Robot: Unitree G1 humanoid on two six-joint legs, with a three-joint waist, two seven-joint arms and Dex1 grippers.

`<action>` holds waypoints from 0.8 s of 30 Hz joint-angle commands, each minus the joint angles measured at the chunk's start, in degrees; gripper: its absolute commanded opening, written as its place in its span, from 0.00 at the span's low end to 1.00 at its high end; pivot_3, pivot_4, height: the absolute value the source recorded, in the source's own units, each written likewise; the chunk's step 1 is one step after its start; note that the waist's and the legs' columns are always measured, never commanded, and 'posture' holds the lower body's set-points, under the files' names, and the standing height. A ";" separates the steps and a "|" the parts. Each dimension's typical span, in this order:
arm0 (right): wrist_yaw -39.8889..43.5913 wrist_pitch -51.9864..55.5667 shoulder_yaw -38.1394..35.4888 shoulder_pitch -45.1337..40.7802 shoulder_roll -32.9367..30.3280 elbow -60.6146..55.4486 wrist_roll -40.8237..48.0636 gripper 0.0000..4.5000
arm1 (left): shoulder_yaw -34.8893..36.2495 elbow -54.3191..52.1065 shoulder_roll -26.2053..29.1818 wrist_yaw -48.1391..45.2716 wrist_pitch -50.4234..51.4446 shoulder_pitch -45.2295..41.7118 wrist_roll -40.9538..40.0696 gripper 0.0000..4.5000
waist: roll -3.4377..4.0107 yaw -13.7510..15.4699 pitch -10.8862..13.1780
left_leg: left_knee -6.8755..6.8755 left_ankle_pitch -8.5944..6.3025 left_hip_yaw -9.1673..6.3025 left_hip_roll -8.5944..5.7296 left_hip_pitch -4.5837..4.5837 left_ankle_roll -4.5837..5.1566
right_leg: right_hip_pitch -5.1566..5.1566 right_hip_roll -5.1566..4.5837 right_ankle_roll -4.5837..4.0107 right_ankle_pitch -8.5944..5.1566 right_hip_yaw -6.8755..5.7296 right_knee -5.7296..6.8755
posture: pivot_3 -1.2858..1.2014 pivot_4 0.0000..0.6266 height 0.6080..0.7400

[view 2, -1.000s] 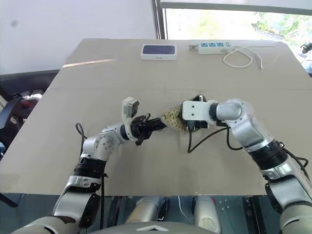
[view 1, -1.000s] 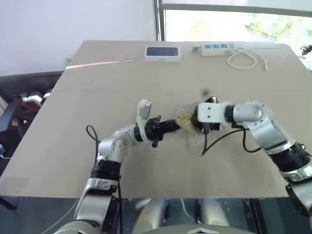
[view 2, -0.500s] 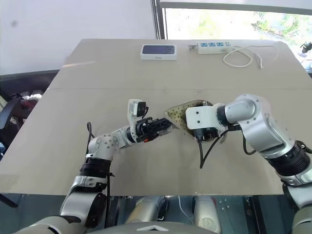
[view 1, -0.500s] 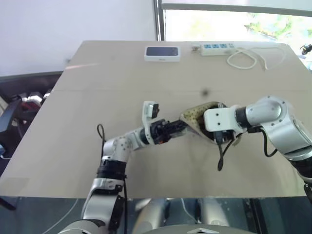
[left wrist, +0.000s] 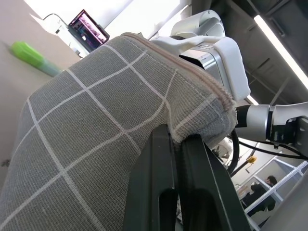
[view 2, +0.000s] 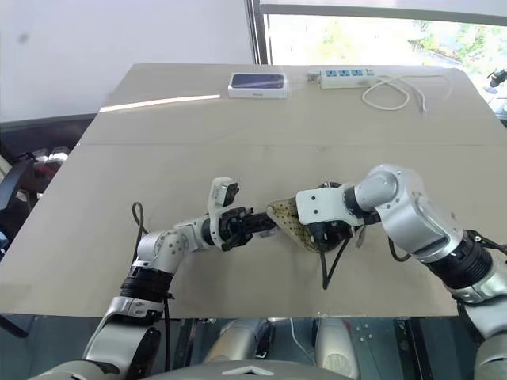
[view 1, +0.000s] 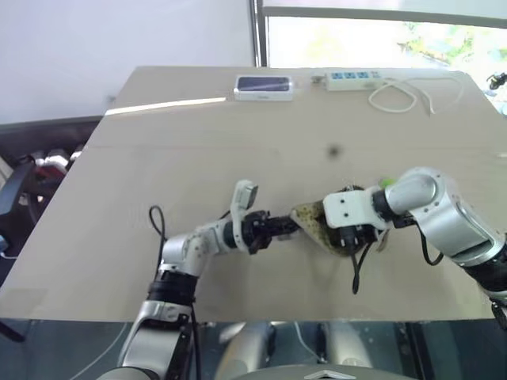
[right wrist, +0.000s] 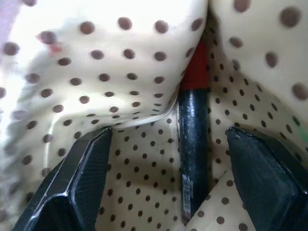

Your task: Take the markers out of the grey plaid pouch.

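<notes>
The grey plaid pouch (view 1: pixel 311 222) hangs between my two hands over the near middle of the table, its mouth spread and its dotted yellowish lining showing. My left gripper (left wrist: pixel 175 138) is shut on the pouch's hemmed edge (left wrist: pixel 202 91). My right gripper (right wrist: pixel 168 134) is open and reaches down inside the pouch. One of the markers (right wrist: pixel 193 139), black with a red cap, lies in the lining between its fingers, touched by neither. A bright green marker (view 1: pixel 386 184) lies on the table just behind my right wrist.
At the table's far edge sit a dark box with a white rim (view 1: pixel 264 86) and a white power strip (view 1: pixel 354 77) with a looped white cable (view 1: pixel 402 96). A black cable (view 1: pixel 360 265) dangles from my right wrist toward the table's front edge.
Both hands and the pouch have come back toward the table's near edge and sunk a little. My right gripper has tipped more steeply down into the pouch. The green marker now shows by my right wrist.
</notes>
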 commanded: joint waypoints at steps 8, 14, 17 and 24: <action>-1.50 -10.92 5.76 -3.14 5.11 16.80 -6.47 0.86 | -0.46 -0.27 0.55 -1.61 -2.32 0.02 1.36 0.00 | -0.09 -0.24 -0.07 | 0.00 0.00 0.07 0.02 0.13 0.00 | 0.01 0.03 -0.01 0.00 0.07 0.10 | 0.52 0.24 0.98; -0.52 -16.28 6.97 -3.70 6.12 23.34 -8.20 0.67 | 0.10 -0.17 0.69 -1.32 -2.57 -0.05 1.35 0.00 | -0.38 -0.17 -0.27 | 0.06 0.05 0.06 0.10 0.40 -0.09 | 0.21 0.15 -0.17 0.11 0.08 0.19 | 0.52 0.24 0.98; 0.04 -17.17 6.55 -3.40 6.17 24.08 -8.08 0.36 | 0.38 -0.06 0.95 -1.27 -2.88 0.05 1.43 0.00 | -0.37 -0.03 -0.26 | -0.04 0.04 0.04 0.14 0.97 -0.10 | 0.79 0.19 -0.20 0.13 0.07 0.12 | 0.52 0.24 0.98; 0.72 -18.02 4.00 -2.26 4.87 22.61 -6.65 0.07 | 0.76 0.47 1.79 -1.29 -3.84 0.07 1.78 0.00 | -0.37 0.04 -0.26 | -0.06 0.04 0.00 0.20 1.03 -0.11 | 0.84 0.28 -0.20 0.13 0.07 0.09 | 0.52 0.24 0.98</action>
